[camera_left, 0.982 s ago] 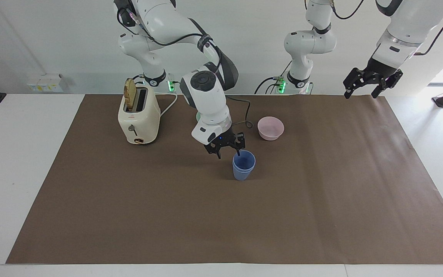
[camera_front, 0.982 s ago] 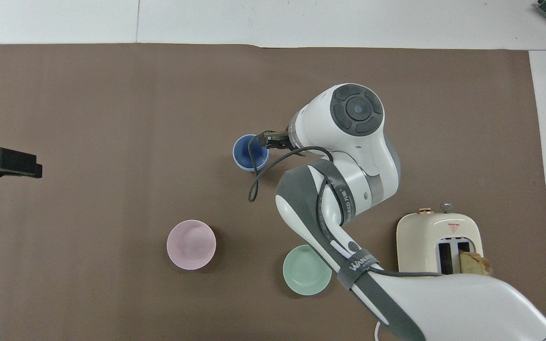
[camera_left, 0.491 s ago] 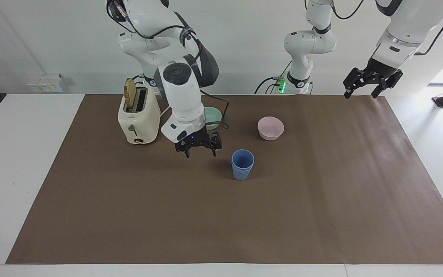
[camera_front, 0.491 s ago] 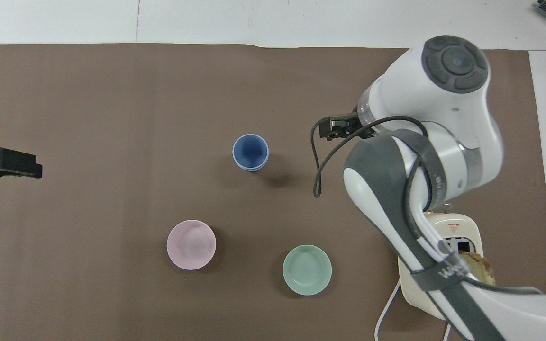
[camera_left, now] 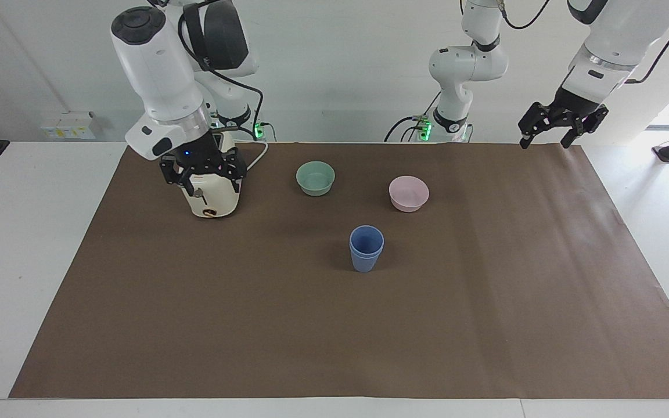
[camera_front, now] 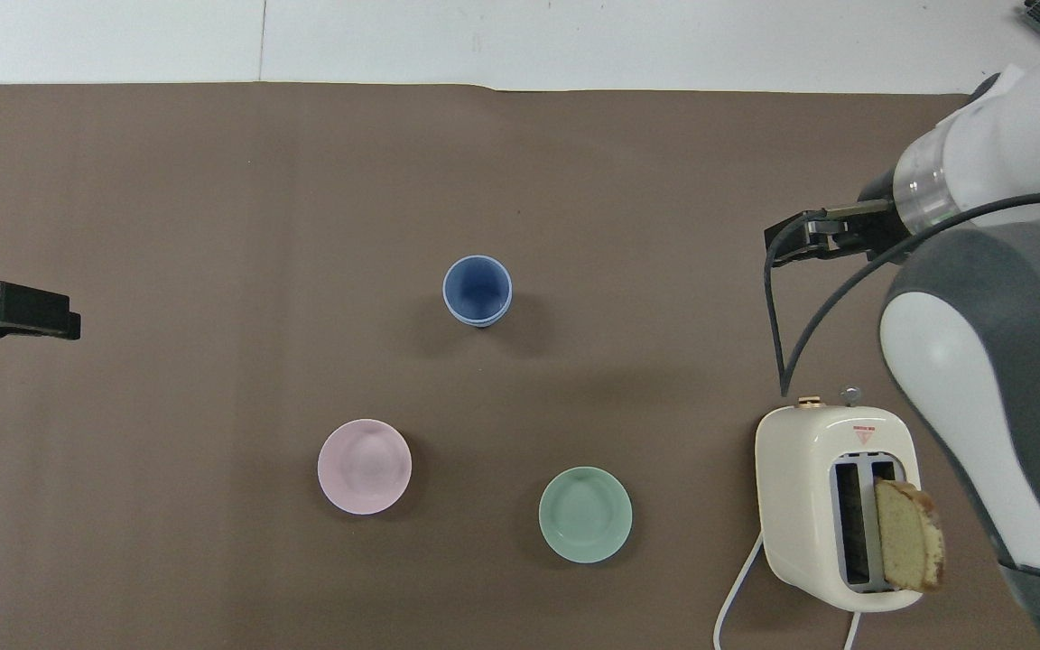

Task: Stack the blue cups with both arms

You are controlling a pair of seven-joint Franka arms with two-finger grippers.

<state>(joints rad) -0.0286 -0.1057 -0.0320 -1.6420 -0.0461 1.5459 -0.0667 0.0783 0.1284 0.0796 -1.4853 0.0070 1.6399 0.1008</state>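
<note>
Fingers spread and holding nothing, my right gripper (camera_left: 202,175) now hangs in the air close to the toaster (camera_left: 212,200), toward the right arm's end of the counter (camera_left: 485,325). A second ago one of those fingers was just above the rim of the blue cups (camera_left: 366,248). Half a second ago I had already lifted clear of them and was swinging away. Seen from overhead, with the cups as the centre of the dial, I sit out at about 3 o'clock, well apart from them.

The cups themselves have not shifted through my retreat. One sits nested in the other, upright, out in the middle of the counter, with the double rim showing. The mint-green bowl (camera_left: 315,177) lies at about 5 o'clock from them in the overhead view and the pink bowl (camera_left: 408,193) at about 7 o'clock, both nearer the robots.

My left gripper (camera_left: 564,125) waits, raised over the counter's edge at the left arm's end, out at 9 o'clock, fingers apart and empty, where it was a second ago.

I judge the stacking done: the release held, the stack stands without support, and what remains is only drawing back to rest.
</note>
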